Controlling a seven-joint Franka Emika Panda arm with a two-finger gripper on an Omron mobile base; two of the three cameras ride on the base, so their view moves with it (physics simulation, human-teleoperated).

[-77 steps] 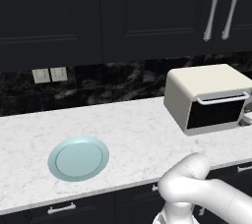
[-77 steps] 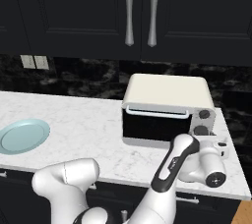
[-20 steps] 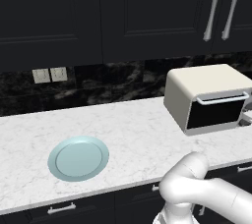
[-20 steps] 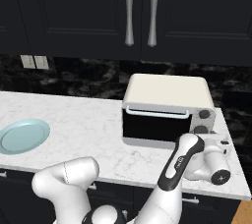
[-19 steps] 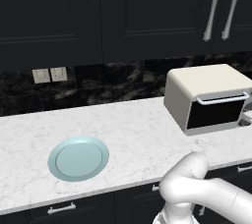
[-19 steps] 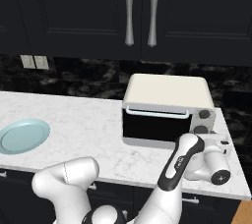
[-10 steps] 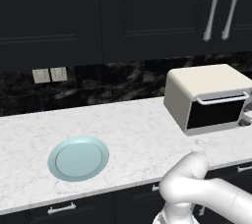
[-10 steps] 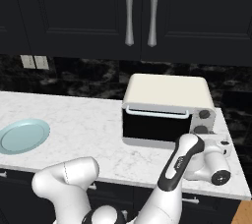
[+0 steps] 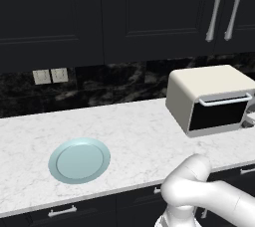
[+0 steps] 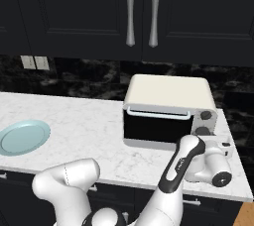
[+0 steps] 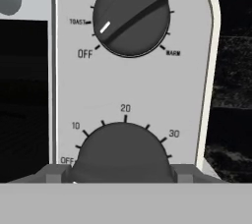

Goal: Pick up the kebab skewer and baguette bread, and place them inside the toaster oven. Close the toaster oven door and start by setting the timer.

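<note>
You have a pale blue plate [image 9: 79,160] on the white marble counter [image 9: 139,131] at your 9 o'clock, two wall outlets [image 9: 50,75] on the black backsplash at 11 o'clock, dark upper cabinets with silver handles [image 10: 142,14] at 12 o'clock

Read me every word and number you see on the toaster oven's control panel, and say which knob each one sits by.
Upper knob of the toaster oven:
"OFF"
"TOAST"
"BAGEL"
"BROIL"
"WARM"
Lower timer knob:
"OFF"
"10"
"20"
"30"
No brand name is readable.

Glossy white rounded arm links, dark joint bands, gripper [image 11: 123,174] with small dark finger tips
</note>
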